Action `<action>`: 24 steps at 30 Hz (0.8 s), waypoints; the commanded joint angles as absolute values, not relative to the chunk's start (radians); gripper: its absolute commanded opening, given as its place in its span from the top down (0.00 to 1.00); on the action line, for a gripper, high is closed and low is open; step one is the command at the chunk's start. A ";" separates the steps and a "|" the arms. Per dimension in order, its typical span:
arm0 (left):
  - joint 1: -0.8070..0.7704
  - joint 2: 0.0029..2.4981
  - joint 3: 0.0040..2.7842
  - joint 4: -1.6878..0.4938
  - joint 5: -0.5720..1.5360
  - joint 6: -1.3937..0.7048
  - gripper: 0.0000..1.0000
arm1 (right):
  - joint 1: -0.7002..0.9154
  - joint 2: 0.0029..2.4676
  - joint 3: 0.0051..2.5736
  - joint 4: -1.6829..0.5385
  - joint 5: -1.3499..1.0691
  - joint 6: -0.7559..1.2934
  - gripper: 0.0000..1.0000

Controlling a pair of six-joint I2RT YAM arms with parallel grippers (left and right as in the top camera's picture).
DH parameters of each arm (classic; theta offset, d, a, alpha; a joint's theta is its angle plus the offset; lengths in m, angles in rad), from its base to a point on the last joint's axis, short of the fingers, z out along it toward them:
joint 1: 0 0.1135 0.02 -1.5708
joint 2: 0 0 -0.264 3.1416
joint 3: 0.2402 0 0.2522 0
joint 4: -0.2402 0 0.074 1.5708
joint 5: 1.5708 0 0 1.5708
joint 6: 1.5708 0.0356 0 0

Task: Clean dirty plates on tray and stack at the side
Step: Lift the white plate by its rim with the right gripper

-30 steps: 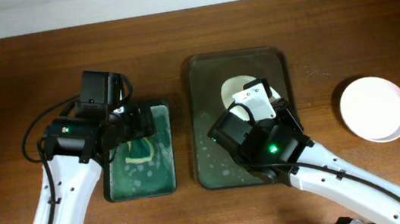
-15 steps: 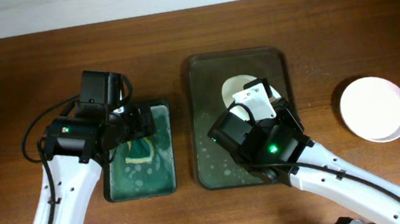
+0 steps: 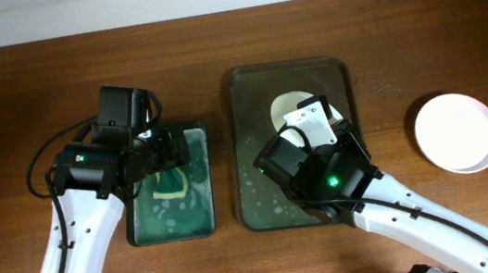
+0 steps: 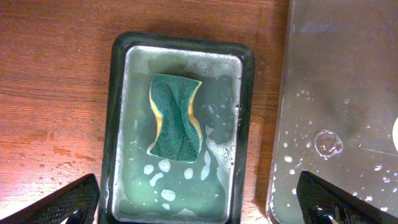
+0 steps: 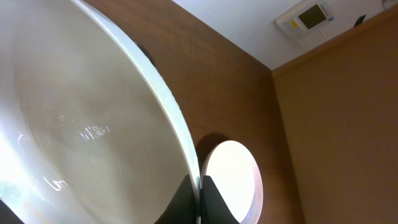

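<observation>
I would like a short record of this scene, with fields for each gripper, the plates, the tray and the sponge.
left gripper: open, above the sponge, not touching it
right gripper: shut on the rim of the held plate
held plate: white, over the tray
second plate: plain white, on the table right of the tray
tray: wet, with soap bubbles
sponge: green and yellow, lying in the basin of soapy water
</observation>
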State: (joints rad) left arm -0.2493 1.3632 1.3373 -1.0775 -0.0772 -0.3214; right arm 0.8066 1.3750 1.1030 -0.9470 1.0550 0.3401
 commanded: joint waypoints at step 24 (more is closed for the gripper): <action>-0.248 1.359 1.353 -1.079 -0.070 -0.317 0.01 | 0.948 1.362 1.134 -0.950 1.278 0.300 0.96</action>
State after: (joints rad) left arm -0.2493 1.3632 1.3373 -1.0775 -0.0776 -0.3214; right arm 0.8661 1.3750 1.1038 -0.9562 1.1267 0.3122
